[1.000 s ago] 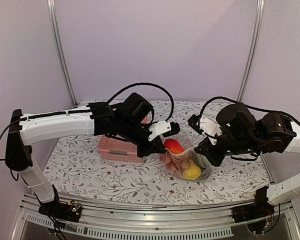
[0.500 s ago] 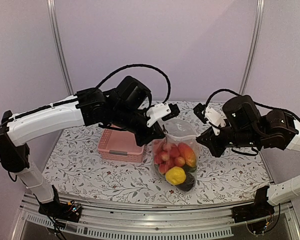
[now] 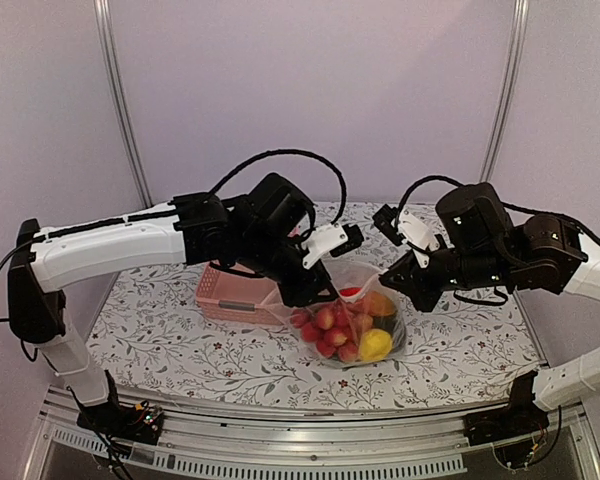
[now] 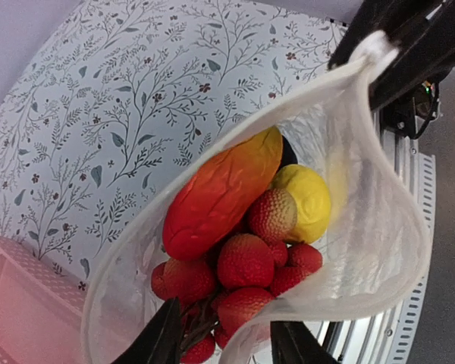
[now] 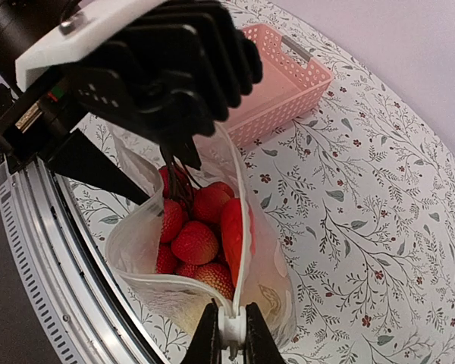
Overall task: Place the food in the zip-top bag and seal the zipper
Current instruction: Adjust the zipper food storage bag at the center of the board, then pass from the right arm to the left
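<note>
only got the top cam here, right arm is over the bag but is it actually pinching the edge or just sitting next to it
observer: From the right wrist camera, the right gripper has its jaws shut on the zipper at the near end of the zip-top bag mouth.
operator: ok and the left one, is it gripping the other side
observer: From the left wrist camera, the left gripper has its jaws standing apart, and the bag's rim runs between them without being pinched.
</note>
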You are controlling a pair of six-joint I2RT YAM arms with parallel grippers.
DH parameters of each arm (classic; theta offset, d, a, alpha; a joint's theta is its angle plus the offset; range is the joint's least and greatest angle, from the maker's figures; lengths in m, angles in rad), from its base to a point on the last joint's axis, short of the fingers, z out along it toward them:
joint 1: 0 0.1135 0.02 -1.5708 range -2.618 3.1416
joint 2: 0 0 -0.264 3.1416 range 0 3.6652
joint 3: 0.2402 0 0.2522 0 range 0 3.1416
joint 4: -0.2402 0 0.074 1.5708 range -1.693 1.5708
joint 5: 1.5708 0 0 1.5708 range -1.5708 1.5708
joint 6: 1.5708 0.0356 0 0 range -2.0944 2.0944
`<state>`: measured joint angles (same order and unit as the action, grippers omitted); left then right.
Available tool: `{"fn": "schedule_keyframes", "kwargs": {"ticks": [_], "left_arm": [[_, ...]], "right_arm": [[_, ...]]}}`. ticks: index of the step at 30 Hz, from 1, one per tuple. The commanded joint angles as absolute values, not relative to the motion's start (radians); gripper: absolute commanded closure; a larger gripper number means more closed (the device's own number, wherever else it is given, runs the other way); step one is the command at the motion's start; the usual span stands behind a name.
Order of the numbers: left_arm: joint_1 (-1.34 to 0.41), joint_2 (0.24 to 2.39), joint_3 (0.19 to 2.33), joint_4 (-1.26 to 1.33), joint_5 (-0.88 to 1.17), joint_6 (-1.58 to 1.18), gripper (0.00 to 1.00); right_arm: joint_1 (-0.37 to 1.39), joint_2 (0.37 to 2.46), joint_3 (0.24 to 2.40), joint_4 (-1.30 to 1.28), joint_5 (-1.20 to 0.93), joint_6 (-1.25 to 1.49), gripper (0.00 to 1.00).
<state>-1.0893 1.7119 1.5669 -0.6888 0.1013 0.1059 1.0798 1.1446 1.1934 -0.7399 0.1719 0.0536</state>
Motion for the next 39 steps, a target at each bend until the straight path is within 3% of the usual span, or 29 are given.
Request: {"fn": "schedule_keyframes", "kwargs": {"ticks": [1, 5, 13, 16, 28, 39], "left_arm": [[-1.109, 1.627, 1.508, -0.491, 0.172, 0.07, 0.6], [-1.105, 1.627, 1.494, -0.454, 0.217, 0.075, 0.56], [-1.1, 1.533, 1.401, -0.412, 0.255, 0.077, 0.33], [-1.097, 1.522, 1.368, -0.366, 0.277, 0.069, 0.29], [-1.049, 1.573, 1.373, -0.269, 0.362, -0.107, 0.35], [-1.031, 1.645, 1.376, -0.212, 0.427, -0.118, 0.61]], "right_arm": [[1.077, 1.168, 1.249, -0.718, 0.111, 0.025, 1.0], [1.076, 1.196, 1.268, -0.718, 0.125, 0.022, 1.0], [1.068, 1.226, 1.304, -0.726, 0.147, 0.013, 1.0], [1.067, 1.23, 1.315, -0.727, 0.137, 0.011, 1.0], [1.066, 1.247, 1.327, -0.723, 0.144, 0.018, 1.0], [1.066, 1.243, 1.336, -0.711, 0.104, 0.023, 1.0]]}}
